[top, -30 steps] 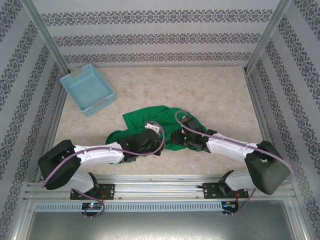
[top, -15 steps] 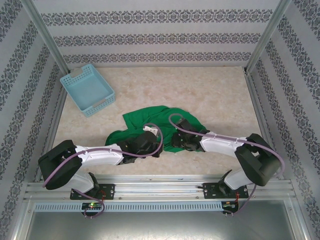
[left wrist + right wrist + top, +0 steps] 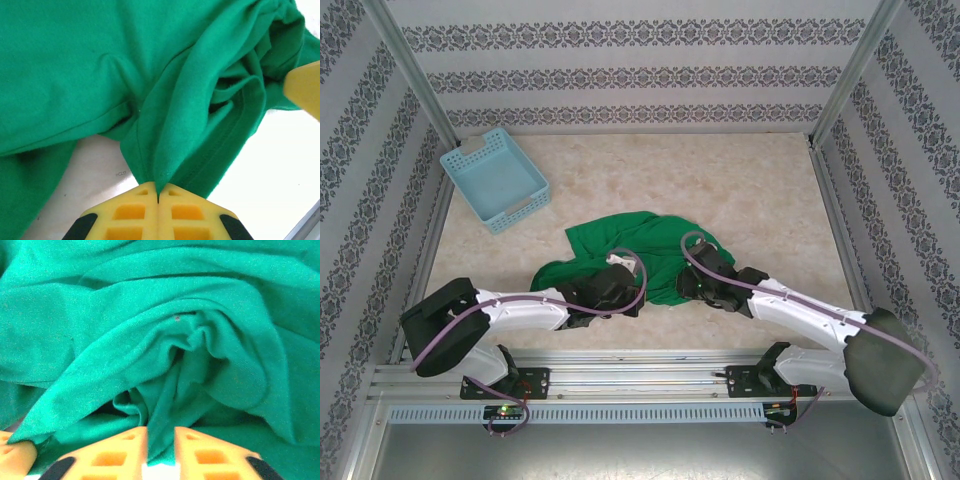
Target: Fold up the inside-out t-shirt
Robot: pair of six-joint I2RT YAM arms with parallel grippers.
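Overhead: marbled beige table (image 3: 740, 190), patterned walls (image 3: 620, 80), crumpled green t-shirt (image 3: 620, 238).

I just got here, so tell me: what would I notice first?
The bright green t-shirt, crumpled on the table near the arms. The left arm and right arm both reach into it; the left's jaws are pinched shut on a fold. A light blue basket sits in the far left corner.

1. A light blue lattice basket (image 3: 524, 210) is set at an angle near the worktop's far left corner.
2. The worktop (image 3: 740, 180) is finished in a pale marble pattern.
3. It is enclosed by walls (image 3: 620, 85) papered in grey floral bands.
4. Aluminium rails (image 3: 640, 372) are laid along the near edge.
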